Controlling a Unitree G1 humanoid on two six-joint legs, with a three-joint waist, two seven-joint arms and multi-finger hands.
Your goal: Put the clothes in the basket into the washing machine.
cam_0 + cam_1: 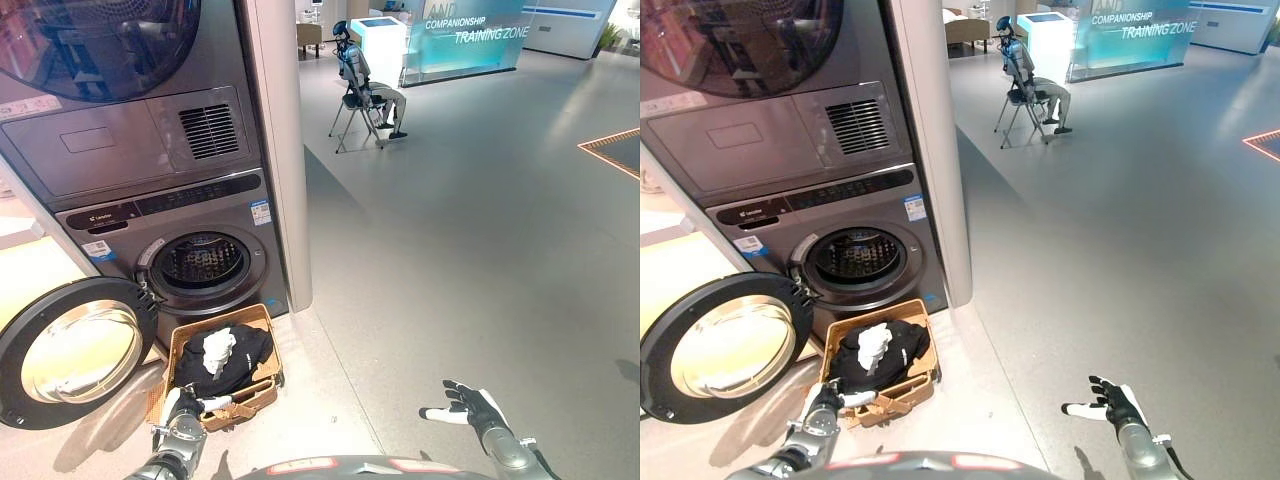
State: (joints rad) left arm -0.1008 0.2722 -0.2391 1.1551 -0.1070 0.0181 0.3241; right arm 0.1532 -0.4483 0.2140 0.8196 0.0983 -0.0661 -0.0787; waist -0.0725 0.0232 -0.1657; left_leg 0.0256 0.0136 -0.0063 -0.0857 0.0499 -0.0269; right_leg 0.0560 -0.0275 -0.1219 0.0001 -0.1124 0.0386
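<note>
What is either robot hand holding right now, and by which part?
Left robot hand grips the basket at its near rim. Right robot hand is spread open over the floor, holding nothing.

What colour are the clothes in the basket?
Mostly black clothes with one white piece on top, in the brown woven basket; clearest in the right eye view.

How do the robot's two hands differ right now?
The left robot hand sits at the near edge of the basket of clothes, fingers curled toward the rim; whether it grips is unclear. The right robot hand hangs over bare floor, fingers spread, touching nothing. Both are dark with white tips.
</note>
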